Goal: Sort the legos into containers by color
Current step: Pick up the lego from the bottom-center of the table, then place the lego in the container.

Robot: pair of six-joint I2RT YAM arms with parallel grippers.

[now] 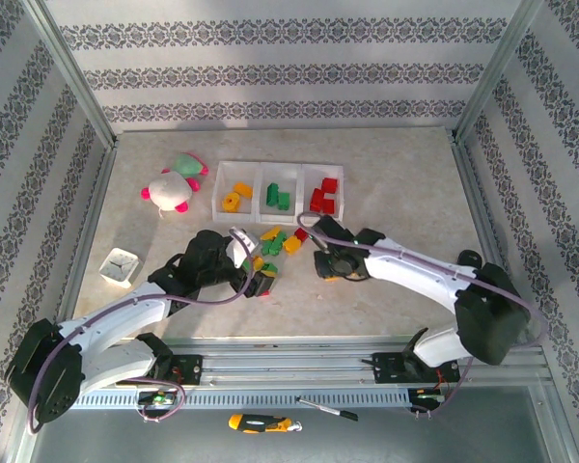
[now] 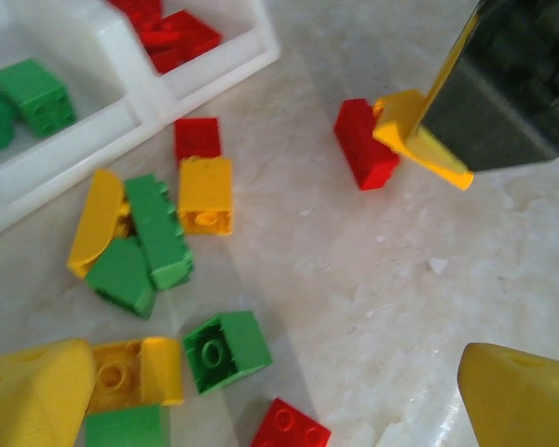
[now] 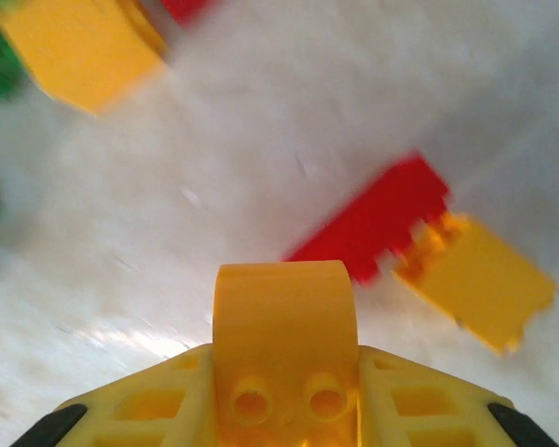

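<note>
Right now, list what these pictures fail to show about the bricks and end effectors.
Right wrist view: motion blur; the yellow piece beside the red brick may be brick or fingertip.
Left wrist view: the frame edge cuts the right end effector; its grip is unclear.
Top view: the left arm covers some loose bricks.

L arm [image 1: 125, 323] reaches fwd & right from near-left base, elbow low, wrist pitched down over table centre. L gripper [image 2: 279, 396] wide open, tips far apart. R arm [image 1: 415, 270] stretches left from near-right base, wrist down. R gripper [image 3: 284, 307] fingers drawn close together; can't tell if fully clamped.
</note>
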